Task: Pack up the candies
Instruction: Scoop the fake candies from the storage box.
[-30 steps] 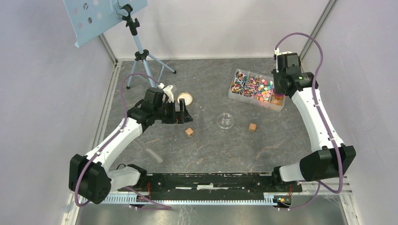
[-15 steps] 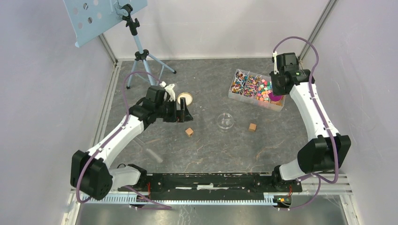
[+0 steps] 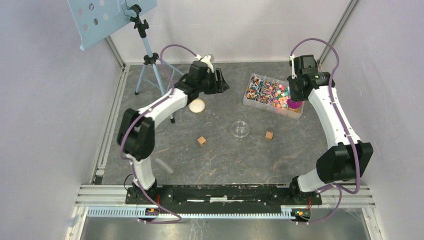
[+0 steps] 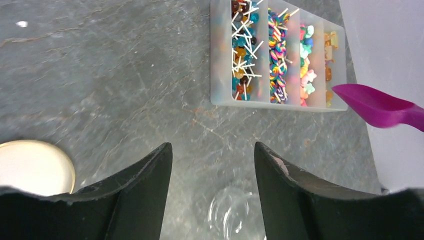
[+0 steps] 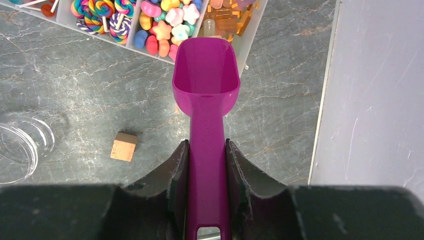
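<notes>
The candies (image 3: 270, 93) lie sorted in a clear divided tray (image 3: 248, 96) at the back right: lollipops, swirl pops, pastel star and bean sweets, orange-brown pieces. They also show in the left wrist view (image 4: 278, 55) and the right wrist view (image 5: 165, 30). My right gripper (image 3: 296, 95) (image 5: 206, 142) is shut on the handle of a purple scoop (image 5: 205, 75). The empty scoop bowl hovers at the tray's near right end (image 3: 294, 104). My left gripper (image 3: 222, 82) (image 4: 212, 147) is open and empty, raised left of the tray. A small clear dish (image 3: 240, 129) (image 4: 235, 215) stands mid-table.
A round cream lid (image 3: 197, 105) (image 4: 32, 167) lies under the left arm. Two wooden cubes (image 3: 201, 140) (image 3: 269, 135) flank the dish; one shows in the right wrist view (image 5: 123, 146). A tripod (image 3: 150, 60) with a blue panel stands back left. Grey walls enclose the table.
My left arm has swung from beside the lid up and to the right, toward the back near the tray. My right gripper with the scoop has barely moved.
</notes>
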You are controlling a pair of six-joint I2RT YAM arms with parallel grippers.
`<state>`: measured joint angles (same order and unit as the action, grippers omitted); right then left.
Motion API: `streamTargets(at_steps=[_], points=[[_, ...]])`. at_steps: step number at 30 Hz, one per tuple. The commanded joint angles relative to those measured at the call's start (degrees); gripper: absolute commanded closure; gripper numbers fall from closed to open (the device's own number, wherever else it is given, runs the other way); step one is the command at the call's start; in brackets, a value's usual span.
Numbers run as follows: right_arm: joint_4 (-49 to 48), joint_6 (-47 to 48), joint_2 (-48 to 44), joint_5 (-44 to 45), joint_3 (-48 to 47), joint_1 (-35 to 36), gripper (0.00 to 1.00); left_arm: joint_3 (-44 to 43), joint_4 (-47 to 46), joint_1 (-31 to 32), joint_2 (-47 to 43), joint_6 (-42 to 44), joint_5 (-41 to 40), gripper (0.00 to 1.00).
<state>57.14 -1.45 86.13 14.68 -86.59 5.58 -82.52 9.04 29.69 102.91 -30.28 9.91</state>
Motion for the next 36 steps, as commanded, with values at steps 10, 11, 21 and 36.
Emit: streamTargets(at_steps=[10,11,21,36], points=[[-0.4,0.0,-6.3,1.8,3.4,-0.4,1.00,-16.2,-14.9,5.9,21.6,-1.1,-1.5,0.42],[0.0,0.1,-6.4,2.2,3.4,-0.3,1.00,-17.4,-14.4,6.6,23.2,-1.0,-1.5,0.43],[-0.4,0.5,-8.5,3.9,5.0,-0.3,1.00,-29.0,-5.3,9.1,33.6,-0.9,-9.1,0.48],[-2.1,-0.1,-6.4,3.8,5.2,-0.5,1.00,-32.8,-4.6,9.4,38.1,2.6,-7.1,0.58]])
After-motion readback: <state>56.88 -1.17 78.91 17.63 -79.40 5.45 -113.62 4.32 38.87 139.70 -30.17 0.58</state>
